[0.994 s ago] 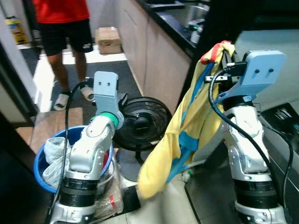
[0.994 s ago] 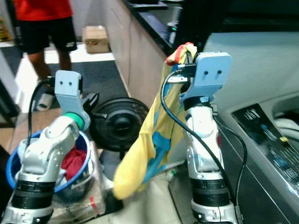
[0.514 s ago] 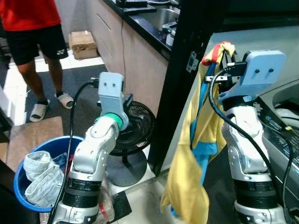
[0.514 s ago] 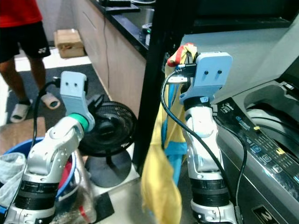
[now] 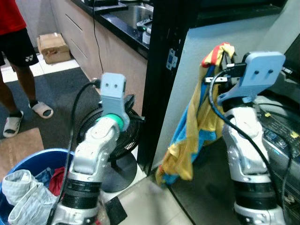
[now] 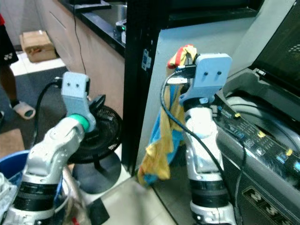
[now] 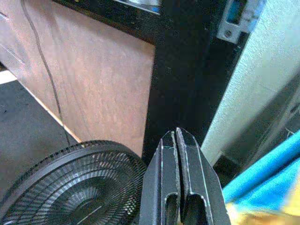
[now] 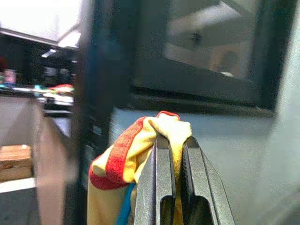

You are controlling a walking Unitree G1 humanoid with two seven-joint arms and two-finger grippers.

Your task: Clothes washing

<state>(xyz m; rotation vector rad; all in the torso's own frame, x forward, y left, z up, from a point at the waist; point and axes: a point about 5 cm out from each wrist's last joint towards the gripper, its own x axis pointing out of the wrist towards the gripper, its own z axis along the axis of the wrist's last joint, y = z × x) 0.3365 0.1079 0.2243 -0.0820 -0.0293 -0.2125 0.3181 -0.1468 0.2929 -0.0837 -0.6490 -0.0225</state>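
A yellow garment (image 5: 194, 136) with blue patches and a red trim hangs from my right gripper (image 8: 171, 140), which is shut on its top edge and held high. The cloth dangles beside a black door post (image 5: 157, 70). To the right stands a top-loading washing machine (image 6: 262, 154) with its lid raised. My left gripper (image 7: 177, 140) is shut with nothing in it and points at the black post above a floor fan (image 7: 70, 183). A blue laundry basket (image 5: 28, 187) with more clothes sits at the lower left.
A person's legs in sandals (image 5: 18, 93) stand at the far left on a dark mat. A black counter with wooden cabinet fronts (image 5: 112, 42) runs along the back. A cardboard box (image 5: 52, 47) lies on the floor behind.
The camera has swung to the right, bringing the washing machine into view and pushing the basket and the person leftward. The hanging garment has swung with the turn. Both grippers have stayed shut.
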